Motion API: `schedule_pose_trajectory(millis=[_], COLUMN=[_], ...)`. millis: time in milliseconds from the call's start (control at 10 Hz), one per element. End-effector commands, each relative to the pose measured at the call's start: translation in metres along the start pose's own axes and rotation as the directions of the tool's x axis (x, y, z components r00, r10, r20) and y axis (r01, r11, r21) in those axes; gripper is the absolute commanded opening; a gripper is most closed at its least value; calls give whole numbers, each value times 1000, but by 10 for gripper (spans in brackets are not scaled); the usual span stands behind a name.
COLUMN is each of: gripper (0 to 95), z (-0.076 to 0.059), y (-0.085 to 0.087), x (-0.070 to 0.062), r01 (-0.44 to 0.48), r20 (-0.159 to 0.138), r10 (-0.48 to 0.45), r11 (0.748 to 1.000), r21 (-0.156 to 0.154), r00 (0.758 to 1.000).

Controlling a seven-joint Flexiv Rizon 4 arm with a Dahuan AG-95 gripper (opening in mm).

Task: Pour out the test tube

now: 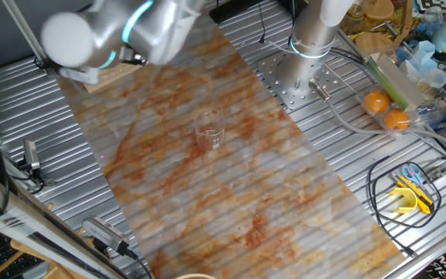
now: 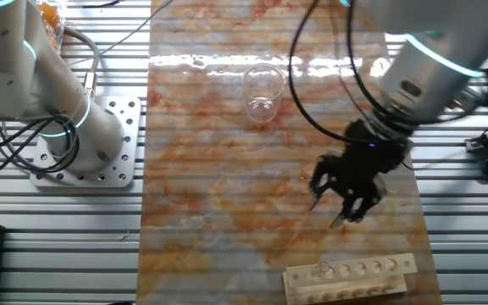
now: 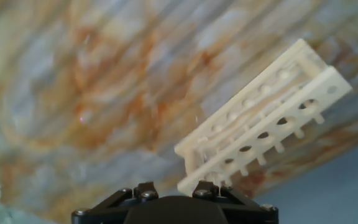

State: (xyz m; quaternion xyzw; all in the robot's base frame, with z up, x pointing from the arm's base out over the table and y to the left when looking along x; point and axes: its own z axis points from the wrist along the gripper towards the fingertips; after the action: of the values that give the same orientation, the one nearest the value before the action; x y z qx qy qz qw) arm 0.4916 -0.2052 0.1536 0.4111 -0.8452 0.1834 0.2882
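Observation:
The test tube is hard to make out; a faint clear ring [image 2: 323,270] shows at the left end hole of the pale wooden rack [image 2: 351,275], and it may be the tube. My black gripper [image 2: 329,212] hangs above the mat, up and to the left of the rack's middle, fingers spread with nothing between them. In the hand view the rack [image 3: 267,117] lies tilted at the right, and only the hand's black base [image 3: 176,210] shows. A clear glass beaker [image 2: 263,91] stands far up the mat, also seen as the beaker [image 1: 209,132] mid-mat.
An orange-and-grey marbled mat [image 2: 227,186] covers the ribbed metal table. A second arm's base [image 2: 83,144] stands at the left on a bolted plate. Cables [image 2: 329,93] trail over the mat's upper right. Oranges [image 1: 385,110] and clutter crowd one table side.

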Motion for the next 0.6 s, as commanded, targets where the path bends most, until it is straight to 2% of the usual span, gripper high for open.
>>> schedule_pose_trajectory(millis=[100, 400, 600], gripper=[380, 380, 380], z=[6, 11, 11], y=[-3, -12, -13], x=[4, -7, -11], r01=[177, 211, 260], r20=[-64, -73, -112], r10=[-172, -203, -243], r11=[981, 970, 951], r21=[80, 122, 166], r00=[983, 976, 963])
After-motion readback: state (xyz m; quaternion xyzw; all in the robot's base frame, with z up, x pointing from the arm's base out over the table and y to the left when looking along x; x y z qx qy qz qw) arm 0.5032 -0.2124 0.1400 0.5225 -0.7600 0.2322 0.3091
